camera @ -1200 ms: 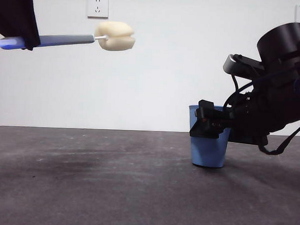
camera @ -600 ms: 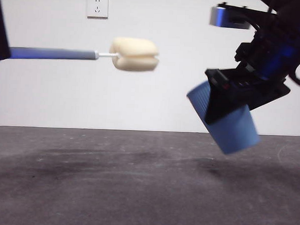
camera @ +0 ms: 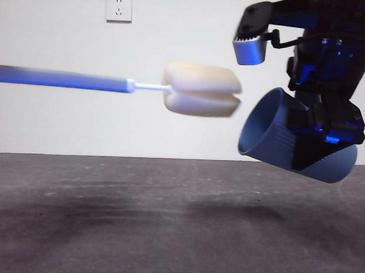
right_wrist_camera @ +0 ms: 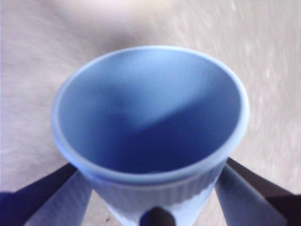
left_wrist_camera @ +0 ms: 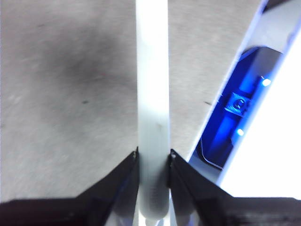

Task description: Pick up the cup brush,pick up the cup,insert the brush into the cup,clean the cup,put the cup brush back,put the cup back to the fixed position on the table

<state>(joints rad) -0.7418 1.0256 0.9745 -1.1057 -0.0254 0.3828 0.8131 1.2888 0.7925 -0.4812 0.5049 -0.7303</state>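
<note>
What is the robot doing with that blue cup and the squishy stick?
It is getting ready to wash the cup. The right gripper holds the blue cup in the air, tipped on its side with the opening facing the brush. The left gripper grips the handle of the cup brush, whose sponge head is level with the cup's mouth but not inside yet.

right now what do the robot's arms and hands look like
The right hand is black and blocky, with black cables, a blue glow and a silver-grey camera module above. The left hand shows two black tapered jaws. Beyond that, its arm is out of view.
</note>
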